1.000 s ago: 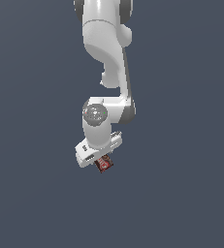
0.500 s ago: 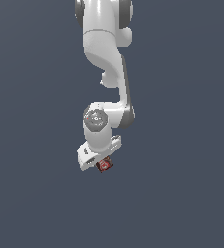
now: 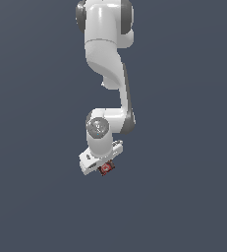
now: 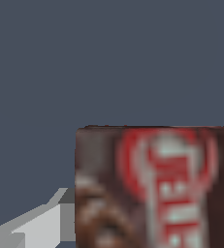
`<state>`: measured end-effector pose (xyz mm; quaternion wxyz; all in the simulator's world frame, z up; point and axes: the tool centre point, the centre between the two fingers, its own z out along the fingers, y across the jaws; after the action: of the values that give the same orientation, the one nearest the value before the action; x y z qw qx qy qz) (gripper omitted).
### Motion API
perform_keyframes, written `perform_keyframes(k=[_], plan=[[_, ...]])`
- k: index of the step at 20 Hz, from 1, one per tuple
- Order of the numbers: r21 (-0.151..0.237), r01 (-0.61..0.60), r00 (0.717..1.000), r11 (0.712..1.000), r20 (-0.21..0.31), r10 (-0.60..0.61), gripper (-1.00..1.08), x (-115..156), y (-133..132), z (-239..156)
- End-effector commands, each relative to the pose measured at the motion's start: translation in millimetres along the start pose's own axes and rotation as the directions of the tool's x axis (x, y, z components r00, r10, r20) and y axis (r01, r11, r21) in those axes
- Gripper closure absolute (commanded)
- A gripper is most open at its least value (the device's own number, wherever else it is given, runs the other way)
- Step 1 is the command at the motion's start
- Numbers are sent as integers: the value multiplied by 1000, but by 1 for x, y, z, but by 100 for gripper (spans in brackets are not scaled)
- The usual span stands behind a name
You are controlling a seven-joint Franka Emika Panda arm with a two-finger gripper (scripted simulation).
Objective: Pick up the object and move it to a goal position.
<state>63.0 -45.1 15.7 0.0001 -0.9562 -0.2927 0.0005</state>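
Hidden: the fingertips of the white pincer (image 3: pixel 104 166) are not showing clearly in the exterior view, the pincer's blocky body and the box covering them; in the wrist view only one pale grey finger (image 4: pixel 40 225) is showing, cut off at the picture's edge; the lettering on the box is blurring into pale shapes and cannot be read; no desk or other support is appearing, only a flat slate-blue ground

Box: the small dark brown and red rectangular box with pale markings (image 3: pixel 106 168) is sitting at the pincer's tip, peeking out on the exterior view's right of the pincer's body; in the wrist view the box (image 4: pixel 154 189) is filling the near corner, running off the picture's edges, its flat face showing a red ring around pale letters

Pincer: it is closing on the box, the grey finger lying against the box's side

Arm: the glossy white jointed robot arm (image 3: pixel 107 64) is hanging down from the top of the exterior view, bending at a dark-banded joint; the wrist is tilting, so the pincer is slanting down toward the exterior view's left

Surfaces: the arm's shells are looking smooth and rounded; the box is sharp-edged and flat
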Motion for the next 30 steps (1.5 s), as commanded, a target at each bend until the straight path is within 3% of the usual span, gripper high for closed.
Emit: perform_keyframes(k=[1, 17, 24, 30], plan=[[0, 0, 1000, 1000, -1, 0, 108, 0, 0, 0], [0, 0, 1000, 1000, -1, 0, 108, -11, 1, -2], [0, 0, 1000, 1000, -1, 0, 108, -41, 3, -8], [0, 0, 1000, 1000, -1, 0, 108, -86, 7, -17]])
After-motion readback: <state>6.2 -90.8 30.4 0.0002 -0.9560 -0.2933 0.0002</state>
